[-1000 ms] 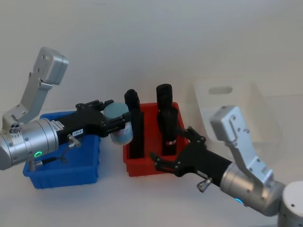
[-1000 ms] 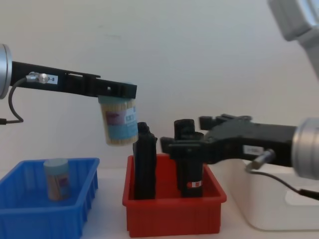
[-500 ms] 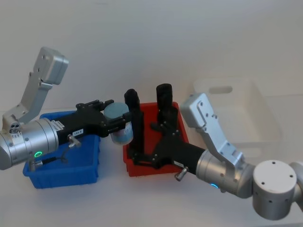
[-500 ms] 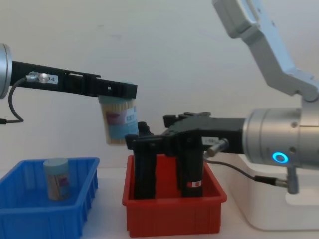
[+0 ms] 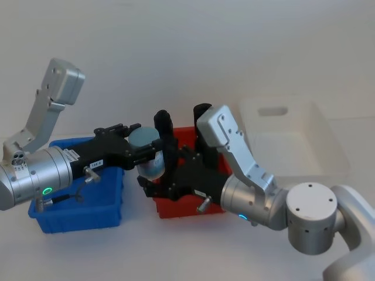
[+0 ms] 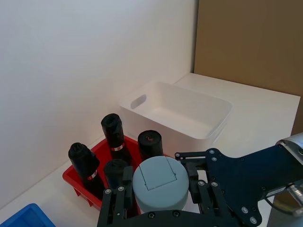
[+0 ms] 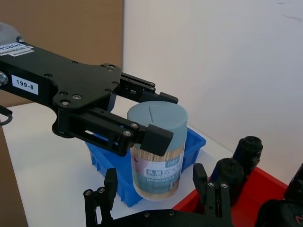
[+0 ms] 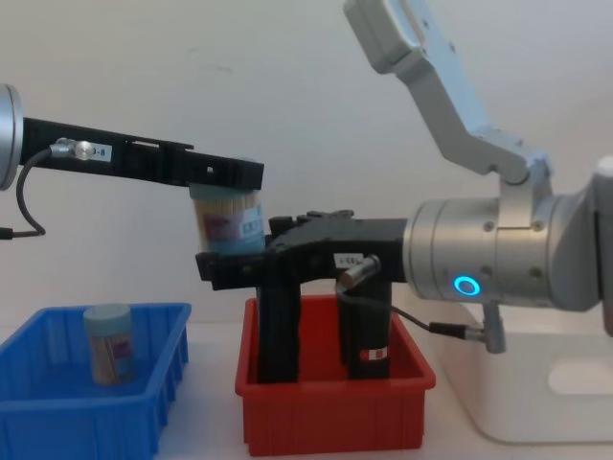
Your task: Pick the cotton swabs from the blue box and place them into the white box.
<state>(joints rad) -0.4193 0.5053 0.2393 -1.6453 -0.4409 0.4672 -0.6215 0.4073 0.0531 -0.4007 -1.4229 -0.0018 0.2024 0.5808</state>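
In the blue box [image 8: 57, 422] stands one jar of cotton swabs [image 8: 108, 343], the left tool [image 8: 228, 179] pinches another jar [image 8: 230, 225] by its lid in the air beside the red bin [image 8: 335, 422], the right tool [image 7: 155, 172] is spread around that jar's lower body, and the white box [image 8: 536, 402] sits far right.

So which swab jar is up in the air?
The jar in the left pincer hangs in the air; the other jar stands in the blue box.
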